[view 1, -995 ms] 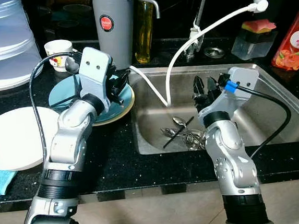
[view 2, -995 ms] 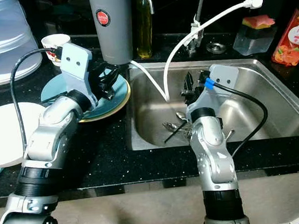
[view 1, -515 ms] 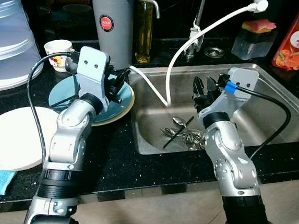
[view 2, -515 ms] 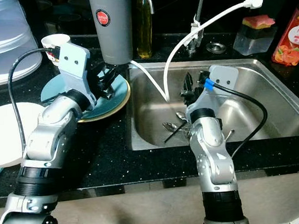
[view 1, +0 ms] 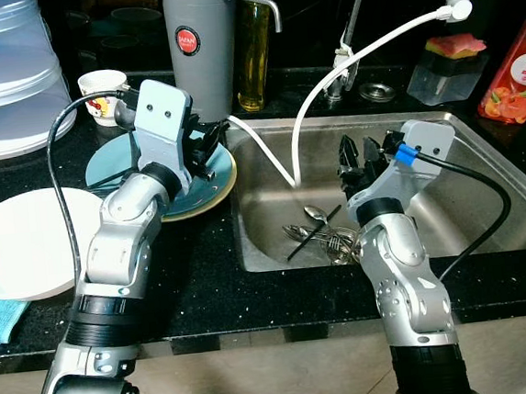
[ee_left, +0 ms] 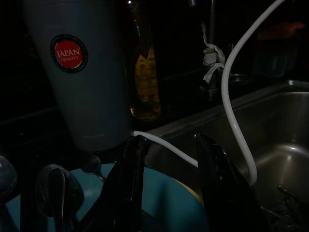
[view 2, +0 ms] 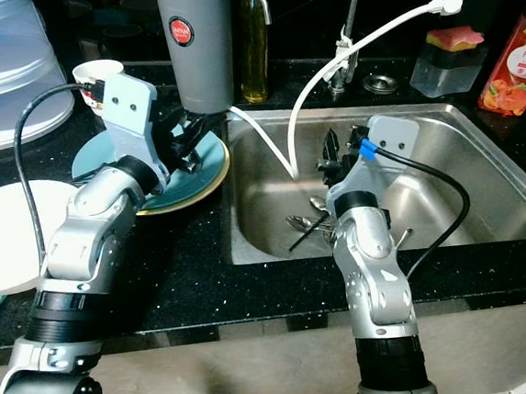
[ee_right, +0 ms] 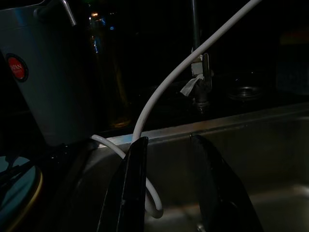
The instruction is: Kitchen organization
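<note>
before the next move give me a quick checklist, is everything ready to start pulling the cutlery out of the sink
1. Right end effector open and empty: ok, fingers apart in the right wrist view.
2. Right end effector over the sink: ok, raised above the cutlery.
3. White hose clear of the path: not ok, it hangs into the sink just beside the fingers.
4. Left end effector open: ok, it hovers over the teal plate.
5. Teal plate free to receive cutlery: cannot tell, spoons already lie on it.
</note>
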{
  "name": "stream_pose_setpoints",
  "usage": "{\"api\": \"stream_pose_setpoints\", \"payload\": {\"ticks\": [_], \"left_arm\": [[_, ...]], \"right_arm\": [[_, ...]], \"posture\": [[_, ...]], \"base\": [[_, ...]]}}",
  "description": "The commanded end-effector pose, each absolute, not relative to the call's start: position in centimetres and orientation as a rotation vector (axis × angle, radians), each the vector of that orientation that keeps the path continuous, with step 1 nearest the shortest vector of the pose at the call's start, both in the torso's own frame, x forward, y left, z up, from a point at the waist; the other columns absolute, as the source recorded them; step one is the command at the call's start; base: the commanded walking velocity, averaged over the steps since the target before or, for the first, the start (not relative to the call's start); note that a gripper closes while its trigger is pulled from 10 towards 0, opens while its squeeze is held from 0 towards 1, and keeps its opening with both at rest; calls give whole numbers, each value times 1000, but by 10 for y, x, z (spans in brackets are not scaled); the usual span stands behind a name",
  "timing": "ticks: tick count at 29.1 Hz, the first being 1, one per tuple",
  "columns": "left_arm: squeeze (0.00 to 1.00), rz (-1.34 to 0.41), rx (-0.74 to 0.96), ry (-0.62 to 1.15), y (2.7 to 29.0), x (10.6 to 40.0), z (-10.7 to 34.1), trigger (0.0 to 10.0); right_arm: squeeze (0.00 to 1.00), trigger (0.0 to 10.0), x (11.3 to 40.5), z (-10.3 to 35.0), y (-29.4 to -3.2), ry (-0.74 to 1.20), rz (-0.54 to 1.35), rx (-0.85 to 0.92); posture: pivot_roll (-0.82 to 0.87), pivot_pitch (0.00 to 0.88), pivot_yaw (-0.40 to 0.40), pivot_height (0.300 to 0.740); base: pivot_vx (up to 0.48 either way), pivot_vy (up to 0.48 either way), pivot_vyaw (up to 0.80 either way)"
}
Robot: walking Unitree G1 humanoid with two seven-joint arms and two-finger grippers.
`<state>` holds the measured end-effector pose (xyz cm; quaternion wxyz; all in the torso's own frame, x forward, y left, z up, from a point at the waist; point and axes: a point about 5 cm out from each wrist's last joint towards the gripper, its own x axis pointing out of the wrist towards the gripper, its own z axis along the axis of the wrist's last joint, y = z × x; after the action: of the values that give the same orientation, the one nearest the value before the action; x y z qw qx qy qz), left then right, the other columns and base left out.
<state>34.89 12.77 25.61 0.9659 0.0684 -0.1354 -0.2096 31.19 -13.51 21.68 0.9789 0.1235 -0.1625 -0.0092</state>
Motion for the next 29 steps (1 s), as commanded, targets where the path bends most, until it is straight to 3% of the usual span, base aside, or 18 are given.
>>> {"api": "stream_pose_setpoints", "payload": {"ticks": [1,9,13,29], "left_arm": [[0,-428,112,-265,125,351,258,10000],[0,-425,130,-261,125,351,257,10000],[0,-418,120,-258,125,352,257,10000],[0,-400,89,-251,127,354,259,10000]], "right_arm": [[0,10000,311,215,-135,-314,-22,251],[0,10000,311,214,-134,-310,-16,251],[0,10000,312,215,-134,-311,-16,250],[0,10000,312,215,-134,-313,-11,246]], "posture": [[228,0,-50,740],[228,0,-54,740],[227,0,-54,740],[223,0,-57,740]], "base": [[0,0,0],[0,0,0],[0,-430,0],[0,0,0]]}}
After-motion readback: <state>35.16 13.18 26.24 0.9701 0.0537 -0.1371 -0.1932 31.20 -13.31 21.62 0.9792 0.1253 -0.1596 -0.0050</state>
